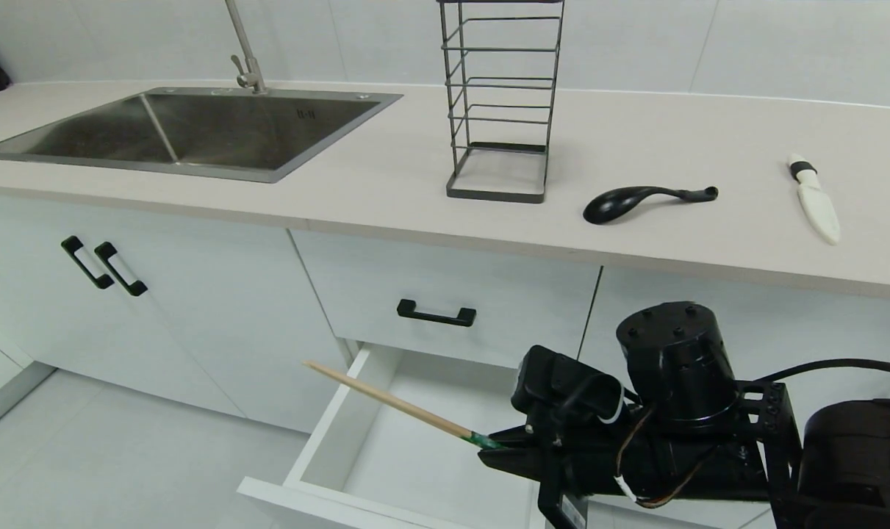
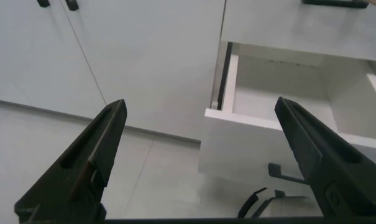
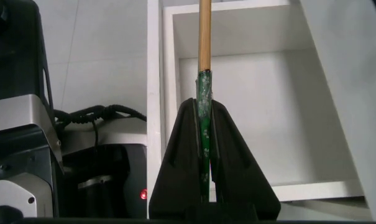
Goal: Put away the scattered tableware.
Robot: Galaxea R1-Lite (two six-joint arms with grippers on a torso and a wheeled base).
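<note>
My right gripper (image 1: 497,446) (image 3: 204,124) hangs over the open white drawer (image 1: 345,419) (image 3: 155,93), shut on the green end of a wooden chopstick (image 1: 386,399) (image 3: 204,37) that juts out over the drawer's left wall. Up on the counter lie a black ladle (image 1: 632,200) and a white knife with a black band (image 1: 813,198). My left gripper (image 2: 200,155) is open with nothing between its fingers, facing the floor and the drawer's corner (image 2: 228,118).
A tall black wire rack (image 1: 500,103) stands on the counter (image 1: 386,184) to the left of the ladle. A steel sink (image 1: 187,128) with a faucet sits at the left. Closed cabinet doors with black handles (image 1: 103,268) lie left of the drawer, and a closed drawer (image 1: 436,314) above it.
</note>
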